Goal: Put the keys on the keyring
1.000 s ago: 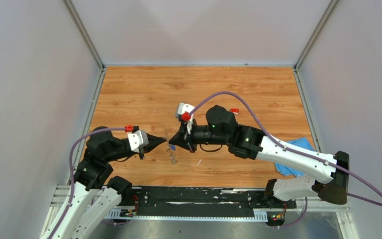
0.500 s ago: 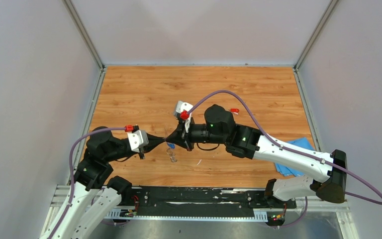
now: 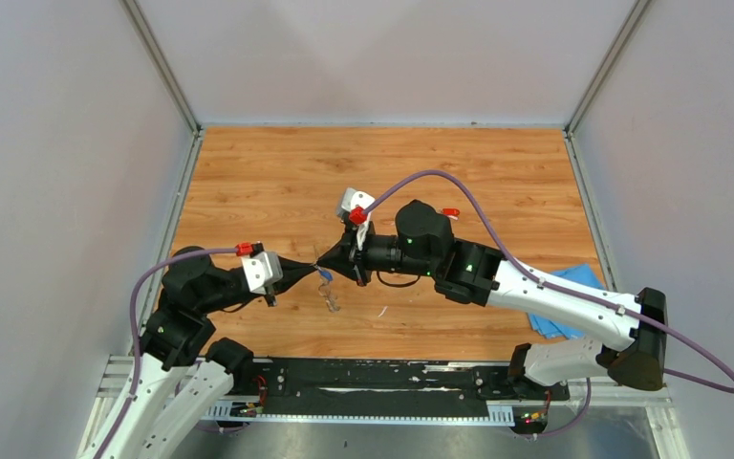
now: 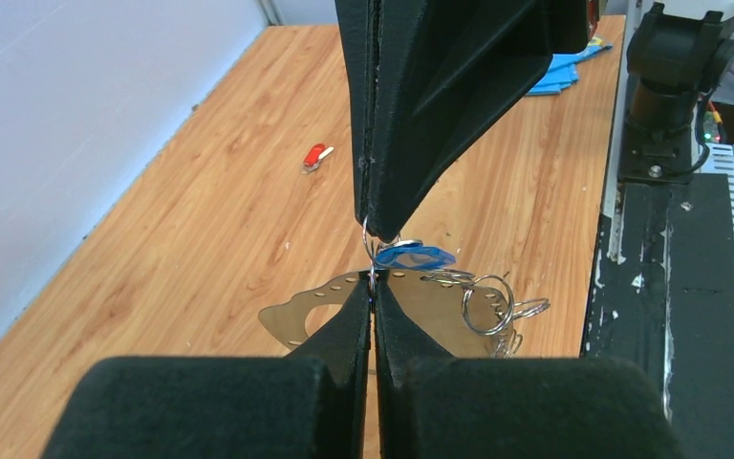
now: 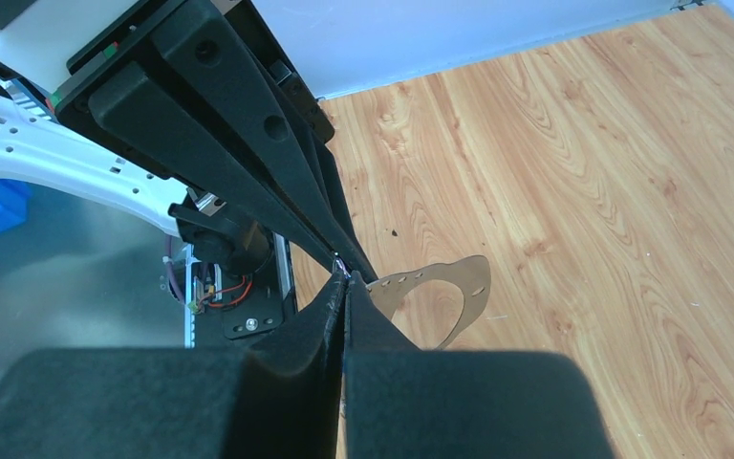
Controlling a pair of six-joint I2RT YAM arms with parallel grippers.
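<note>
Right, tip to tip in mid-air: the left fingers (image 4: 344,330) are pressed fully together on a thin wire coil of the keyring (image 4: 330,311), whose flat grey plate hangs just behind them, off the tabletop (image 4: 201,239). Facing them head-on, the right fingers (image 4: 411,143) are closed tight too, tips at that same coil. Whether they nip the wire or a key's blade, I cannot tell. The blue key (image 4: 416,256) sits just beside both tips, lying roughly level, crosswise to the fingers' line. The red key (image 4: 316,156) lies flat on the wood, well apart, nearer the right arm; that looks like the next fetch.
</note>
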